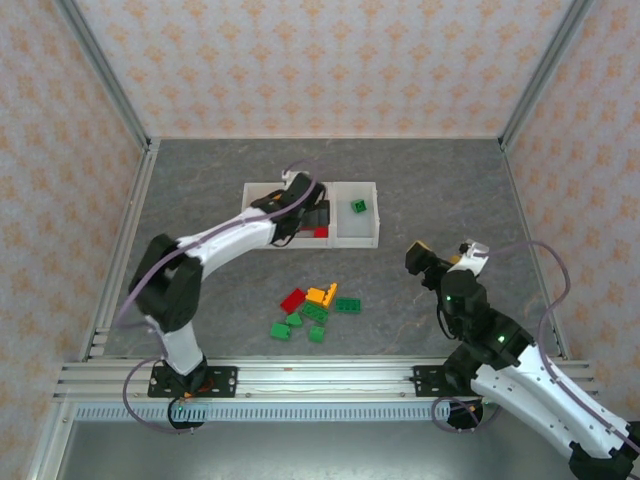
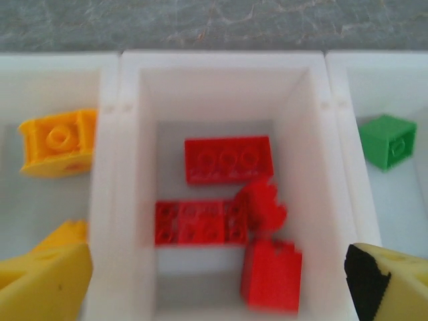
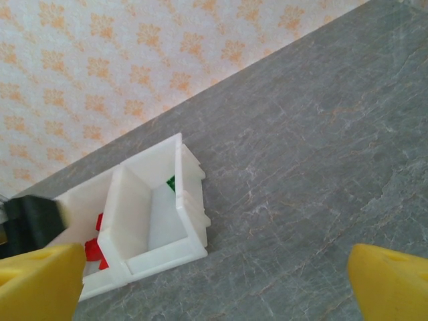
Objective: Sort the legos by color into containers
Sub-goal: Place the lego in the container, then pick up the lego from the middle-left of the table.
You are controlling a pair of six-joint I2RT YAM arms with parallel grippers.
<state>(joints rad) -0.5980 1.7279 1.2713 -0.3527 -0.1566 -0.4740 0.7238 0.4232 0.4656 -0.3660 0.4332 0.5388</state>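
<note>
**Containers** (image 1: 355, 242): three white bins joined in a row on the grey table (image 1: 200, 220).

**Middle bin** (image 2: 221, 87): holds four red legos. These are a studded brick (image 2: 227, 159), a flat plate (image 2: 197, 222), a blurred piece (image 2: 264, 204) touching the plate's right end, and a block (image 2: 271, 274) nearest the camera.

**Left of the middle bin:** two orange-yellow pieces (image 2: 57, 142) lying in their own bin.

**Right of the middle bin:** one green brick (image 2: 386, 140), alone in its compartment.

**Loose pile** (image 1: 315, 312): lies on the table on the arm-base side of the middle bin. It has a red brick (image 1: 293, 300), an orange one (image 1: 321, 295) and several greens (count uncertain).

**Left gripper** (image 2: 217, 287): hangs over the middle bin with its fingers spread wide and nothing grasped.

**Right gripper** (image 3: 214, 281): is well to the right of the middle bin, above bare table, with its fingers released and empty.
</note>
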